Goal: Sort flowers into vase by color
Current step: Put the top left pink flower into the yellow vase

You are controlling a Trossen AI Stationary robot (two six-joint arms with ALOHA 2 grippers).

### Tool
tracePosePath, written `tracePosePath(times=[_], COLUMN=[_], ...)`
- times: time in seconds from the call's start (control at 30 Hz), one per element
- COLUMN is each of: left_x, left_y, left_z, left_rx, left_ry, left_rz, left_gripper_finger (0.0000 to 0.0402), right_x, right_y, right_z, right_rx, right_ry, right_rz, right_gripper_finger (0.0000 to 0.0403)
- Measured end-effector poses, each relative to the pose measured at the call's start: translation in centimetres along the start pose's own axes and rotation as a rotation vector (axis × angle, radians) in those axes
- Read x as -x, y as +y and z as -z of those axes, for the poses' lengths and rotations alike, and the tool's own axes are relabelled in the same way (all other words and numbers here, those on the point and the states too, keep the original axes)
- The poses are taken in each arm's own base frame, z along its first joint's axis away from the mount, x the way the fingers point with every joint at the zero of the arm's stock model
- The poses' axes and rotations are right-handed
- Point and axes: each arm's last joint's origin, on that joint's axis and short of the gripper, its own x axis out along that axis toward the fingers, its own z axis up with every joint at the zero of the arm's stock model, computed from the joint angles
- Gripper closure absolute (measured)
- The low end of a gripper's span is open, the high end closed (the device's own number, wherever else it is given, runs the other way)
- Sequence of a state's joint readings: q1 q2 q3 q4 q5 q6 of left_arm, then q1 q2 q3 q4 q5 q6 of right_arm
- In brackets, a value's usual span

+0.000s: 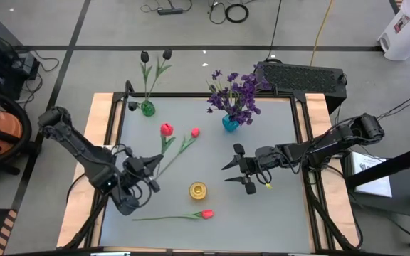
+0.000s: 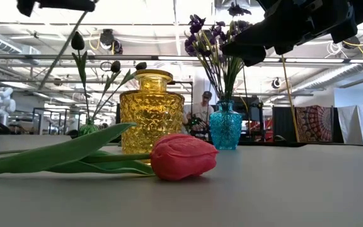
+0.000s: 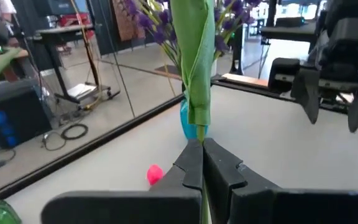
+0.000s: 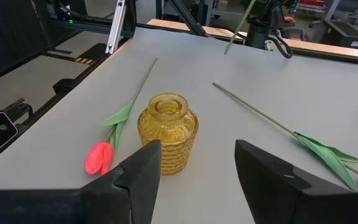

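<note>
My left gripper [image 1: 148,168] is shut on a red tulip [image 1: 166,129] held above the table's left half. Its leaf [image 3: 194,62] rises in front of the left wrist camera. A pink tulip [image 1: 195,132] lies flat on the table beside it. Another red tulip [image 1: 205,213] lies near the front edge, its stem pointing left. An empty yellow vase [image 1: 198,190] stands between them. My right gripper [image 1: 242,169] hangs open to the right of that vase, fingers [image 4: 145,171] apart, touching nothing. My left gripper pinches the red tulip's thin stem between its two fingers, right below the base of the leaf [image 3: 196,134]. The fingers come nearly level from the table's near left. The flower is lifted clear, and its bare lower stem [image 2: 62,50] slants down below the gripper.
A green vase [image 1: 147,108] with three near-black tulips [image 1: 155,55] stands at the far left. A teal vase [image 1: 230,123] with purple flowers [image 1: 237,92] stands at the far middle. Wooden rails [image 1: 105,121] border the grey table.
</note>
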State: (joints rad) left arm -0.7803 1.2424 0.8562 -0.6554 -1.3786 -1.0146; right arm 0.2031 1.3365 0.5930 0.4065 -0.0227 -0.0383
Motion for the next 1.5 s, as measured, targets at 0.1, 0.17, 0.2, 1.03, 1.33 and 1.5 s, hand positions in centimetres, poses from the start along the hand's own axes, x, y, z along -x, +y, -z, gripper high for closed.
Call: tracePosePath(times=[0.1, 0.17, 0.2, 1.03, 1.33, 1.5], left_x=[-0.7, -1.1, -1.3, -5.3, -7.8, -7.7], left_y=[-0.7, -1.1, -1.3, -3.9, -4.6, -5.1], left_z=[-0.7, -1.1, -1.2, -4.8, -4.2, -5.6], left_rx=[0.046, 0.035, 0.022, -0.277, -0.274, -0.171], left_ry=[0.003, 0.023, 0.036, -0.036, -0.049, -0.185], left_rz=[0.003, 0.029, 0.051, 0.648, 0.678, 0.716], left_gripper_finger=[0.0400, 0.0400, 0.0400, 0.0400, 0.0400, 0.0400], right_x=[0.0, 0.0, 0.0, 0.0, 0.0, 0.0], right_y=[0.0, 0.0, 0.0, 0.0, 0.0, 0.0], right_z=[0.0, 0.0, 0.0, 0.0, 0.0, 0.0], right_rx=[0.000, 0.000, 0.000, 0.000, 0.000, 0.000], right_ry=[0.000, 0.000, 0.000, 0.000, 0.000, 0.000], right_rz=[0.000, 0.000, 0.000, 0.000, 0.000, 0.000], right_gripper_finger=[0.0206, 0.0206, 0.0206, 0.0206, 0.0206, 0.0206])
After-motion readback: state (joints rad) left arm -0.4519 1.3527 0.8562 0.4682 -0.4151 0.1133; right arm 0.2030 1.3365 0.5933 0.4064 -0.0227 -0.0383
